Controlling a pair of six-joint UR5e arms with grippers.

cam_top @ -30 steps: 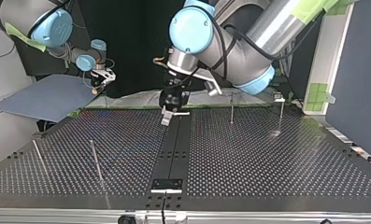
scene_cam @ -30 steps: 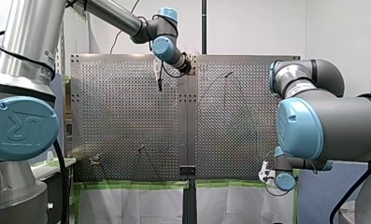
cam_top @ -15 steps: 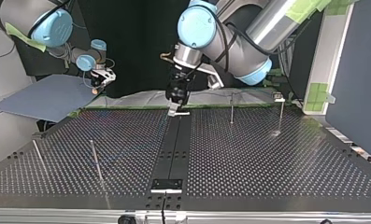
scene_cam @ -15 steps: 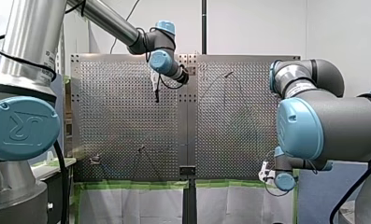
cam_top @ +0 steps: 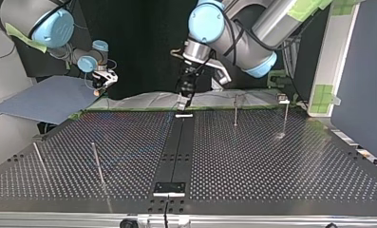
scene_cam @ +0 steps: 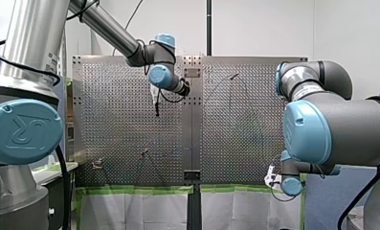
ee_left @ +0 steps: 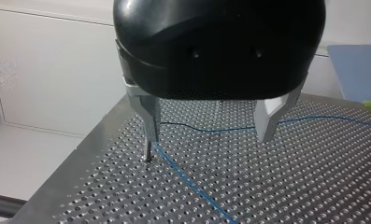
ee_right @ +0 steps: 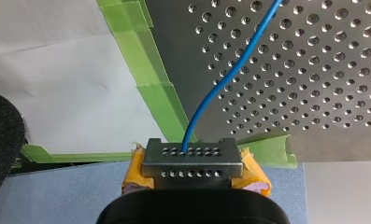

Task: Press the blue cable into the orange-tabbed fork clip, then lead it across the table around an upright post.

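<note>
Two grippers differ: left gripper [ee_left: 207, 136] hangs spread wide over the table [ee_left: 323, 186], cable [ee_left: 192, 184] lying below it beside a post [ee_left: 147, 152]; right gripper [ee_right: 192, 161] pinches the cable beyond the table's edge.

Silver-grey arms [scene_cam: 106, 23] carry pale blue joint caps [scene_cam: 22, 132]; my left pincer [ee_left: 209, 135] is black.

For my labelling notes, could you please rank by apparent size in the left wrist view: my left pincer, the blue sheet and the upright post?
1. Left pincer, though nearness inflates it.
2. Blue sheet, partly cut off.
3. Upright post, smallest.
</note>
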